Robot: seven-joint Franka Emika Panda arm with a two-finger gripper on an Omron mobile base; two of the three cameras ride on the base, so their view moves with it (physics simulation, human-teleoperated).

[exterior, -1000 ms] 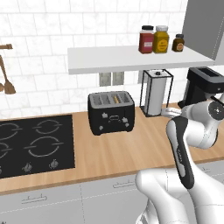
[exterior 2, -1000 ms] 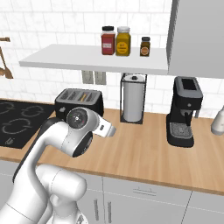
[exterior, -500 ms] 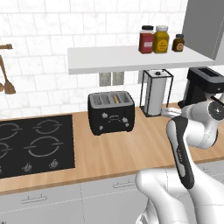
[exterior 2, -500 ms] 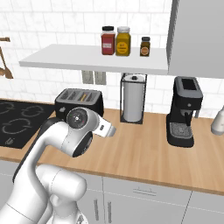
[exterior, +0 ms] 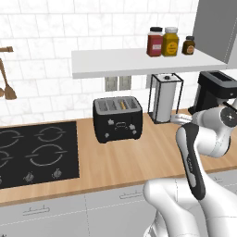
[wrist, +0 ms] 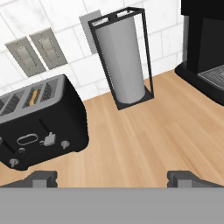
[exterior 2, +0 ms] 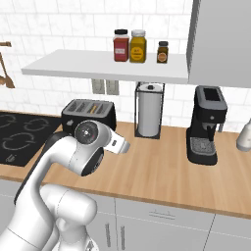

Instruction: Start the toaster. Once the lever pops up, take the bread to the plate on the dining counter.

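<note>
The toaster (exterior: pixel 117 119) is seen as a black, boxy four-slot appliance with rounded edges, standing on the light-wood tabletop (exterior: pixel 139 157) against the white tiled wall. Small knobs and a pale lever are carried on its front face, along with an oval marking. The bread (exterior: pixel 122 104) is seen as a thin tan sliver sunk in one of the toaster's slots, and the same tan strip is shown in a slot in the hand view (wrist: pixel 35 96). Relative to the toaster, a black stovetop (exterior: pixel 32 152) is set into the tabletop on one side, and a roll of paper towel in a black wire holder (exterior: pixel 165 98) stands upright on the other side, near but apart. Beyond the holder, further from the toaster, a taller black coffee machine (exterior 2: pixel 208 124) is placed. Two wall sockets (exterior: pixel 117 83) are mounted just above and behind the toaster, under a white shelf (exterior: pixel 139 62) on which three jars (exterior: pixel 169 41) are lined up. The tool (wrist: pixel 113 178) is held with its fingertips (wrist: pixel 40 178) spread wide apart, nothing is gripped between them and nothing is touched; it is poised above bare tabletop in front of the toaster and the paper towel holder, well clear of both.
</note>
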